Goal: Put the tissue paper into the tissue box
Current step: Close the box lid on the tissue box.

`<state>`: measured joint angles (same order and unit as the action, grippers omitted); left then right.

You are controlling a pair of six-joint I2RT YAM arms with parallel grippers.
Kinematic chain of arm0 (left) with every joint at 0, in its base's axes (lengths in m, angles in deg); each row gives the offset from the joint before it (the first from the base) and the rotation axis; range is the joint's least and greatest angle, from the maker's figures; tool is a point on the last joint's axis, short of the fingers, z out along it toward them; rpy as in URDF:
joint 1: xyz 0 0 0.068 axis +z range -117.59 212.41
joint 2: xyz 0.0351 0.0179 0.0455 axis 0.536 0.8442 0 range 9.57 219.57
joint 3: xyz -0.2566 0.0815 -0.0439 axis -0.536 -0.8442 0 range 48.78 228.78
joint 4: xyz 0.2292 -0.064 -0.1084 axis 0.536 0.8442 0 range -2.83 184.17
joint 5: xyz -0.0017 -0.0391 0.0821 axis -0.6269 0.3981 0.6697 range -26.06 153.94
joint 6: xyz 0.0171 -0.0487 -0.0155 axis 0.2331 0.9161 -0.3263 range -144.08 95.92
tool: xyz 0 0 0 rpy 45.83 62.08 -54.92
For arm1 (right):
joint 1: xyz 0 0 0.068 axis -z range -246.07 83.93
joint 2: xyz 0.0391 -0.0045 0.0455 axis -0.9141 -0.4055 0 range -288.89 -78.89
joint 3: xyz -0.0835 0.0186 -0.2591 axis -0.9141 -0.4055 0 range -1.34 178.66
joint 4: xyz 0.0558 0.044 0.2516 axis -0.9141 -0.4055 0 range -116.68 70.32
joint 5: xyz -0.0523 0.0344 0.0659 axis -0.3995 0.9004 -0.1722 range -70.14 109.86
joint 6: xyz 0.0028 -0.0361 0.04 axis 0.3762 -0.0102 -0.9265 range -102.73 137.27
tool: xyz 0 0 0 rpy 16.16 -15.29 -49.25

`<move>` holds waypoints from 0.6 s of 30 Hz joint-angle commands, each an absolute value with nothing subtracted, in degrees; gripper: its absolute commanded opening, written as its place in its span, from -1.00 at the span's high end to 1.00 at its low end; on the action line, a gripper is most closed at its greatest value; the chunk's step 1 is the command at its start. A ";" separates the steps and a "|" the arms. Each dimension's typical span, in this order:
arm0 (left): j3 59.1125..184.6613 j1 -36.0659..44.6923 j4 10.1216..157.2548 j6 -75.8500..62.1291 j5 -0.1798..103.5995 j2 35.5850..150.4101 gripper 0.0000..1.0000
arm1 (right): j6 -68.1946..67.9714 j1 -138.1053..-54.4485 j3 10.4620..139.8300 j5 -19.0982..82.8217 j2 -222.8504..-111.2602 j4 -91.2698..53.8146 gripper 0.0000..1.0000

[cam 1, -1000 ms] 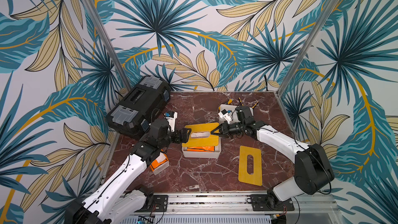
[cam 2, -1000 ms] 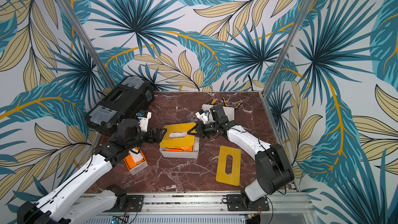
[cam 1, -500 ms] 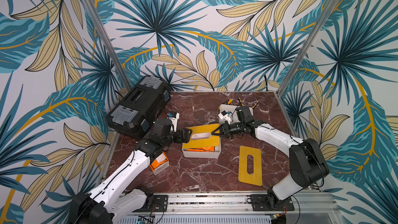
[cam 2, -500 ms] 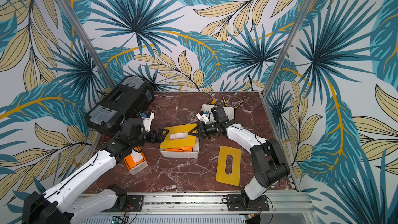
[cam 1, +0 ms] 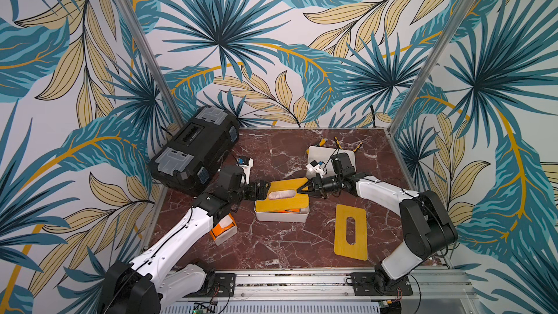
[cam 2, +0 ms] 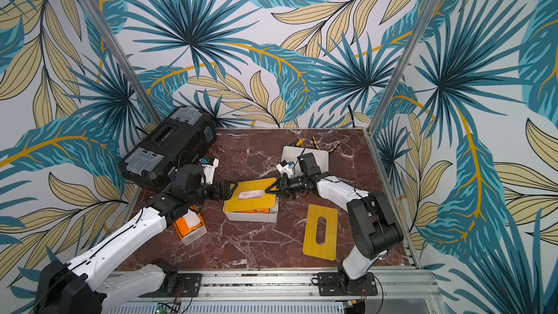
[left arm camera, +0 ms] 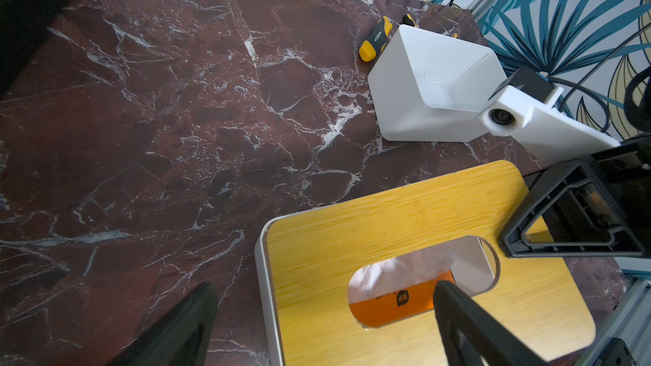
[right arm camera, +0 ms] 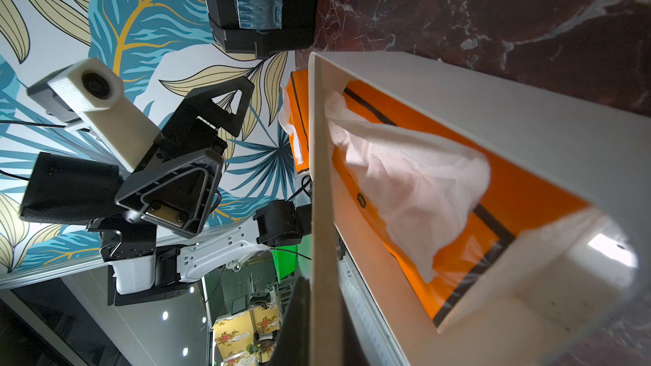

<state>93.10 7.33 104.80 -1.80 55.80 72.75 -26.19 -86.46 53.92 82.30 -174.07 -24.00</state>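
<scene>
While its jaws are pressed together on the end of the yellow lid [cam 1: 291,206] nearest its own arm, the right end effector [cam 1: 302,190] holds that end lifted off the tissue box [cam 1: 280,218]. The lid therefore sits tilted over the box's opening. The right wrist view looks through the gap beneath it. There the tissue paper [right arm camera: 405,177] lies inside the box as a loose white sheet rising from an orange pack [right arm camera: 521,202]. In both top views a little of it shows through the lid's slot.

The left end effector [cam 1: 262,192] is at the opposite end of the lid with its jaws wide apart and gripping nothing. One finger [left arm camera: 472,325] lies over the lid beside the slot.

Under the left arm is a smaller white box [cam 1: 226,234] with another orange pack. A second lid [cam 1: 359,237] lies flat on the desk [cam 1: 271,249] near the right arm. A black toolbox [cam 1: 193,146] is at the back by the wall. An empty white container [left arm camera: 433,82] lies behind the right wrist with screwdrivers [left arm camera: 375,38] just beside it.
</scene>
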 commanded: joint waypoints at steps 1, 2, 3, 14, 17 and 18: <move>93.25 7.36 103.61 -2.96 55.60 73.50 -1.00 | -28.85 -86.67 52.36 84.51 -174.93 -19.30 1.00; 93.26 7.39 103.60 -3.07 55.59 73.79 -1.00 | -28.97 -86.64 52.52 84.51 -174.88 -19.16 1.00; 93.26 7.42 103.61 -3.16 55.58 73.98 -1.00 | -28.96 -86.64 52.60 84.65 -174.80 -19.07 1.00; 92.11 9.04 102.35 -3.07 54.21 74.94 -1.00 | -28.52 -86.68 53.06 86.03 -175.52 -18.72 1.00; 92.11 9.18 101.85 -2.99 53.84 75.47 -1.00 | -28.17 -86.66 53.48 86.28 -176.17 -18.70 1.00; 92.11 9.21 101.77 -2.99 53.68 75.70 -1.00 | -28.17 -86.64 53.58 86.22 -176.39 -18.71 1.00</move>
